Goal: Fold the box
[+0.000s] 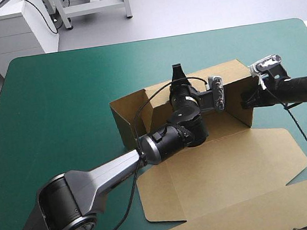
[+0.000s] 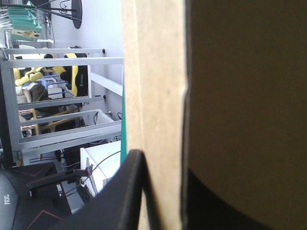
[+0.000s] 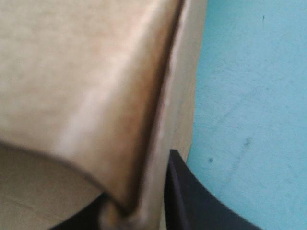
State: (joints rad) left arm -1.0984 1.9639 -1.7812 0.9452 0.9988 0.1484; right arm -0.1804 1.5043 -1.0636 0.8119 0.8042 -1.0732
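Note:
The brown box stands mid-table with its walls raised; its lid lies flat toward the near edge. My left gripper reaches from inside the box to the far wall. In the left wrist view that wall stands between the two black fingers of my left gripper, which is slightly open around it. My right gripper is at the box's right end wall. In the right wrist view my right gripper pinches the wall's folded edge, one finger outside it.
The teal-green cover stretches wide to the left of the box and beyond it to the far edge. A white cabinet stands past the table's far left corner. The lid's rounded flap reaches the near edge.

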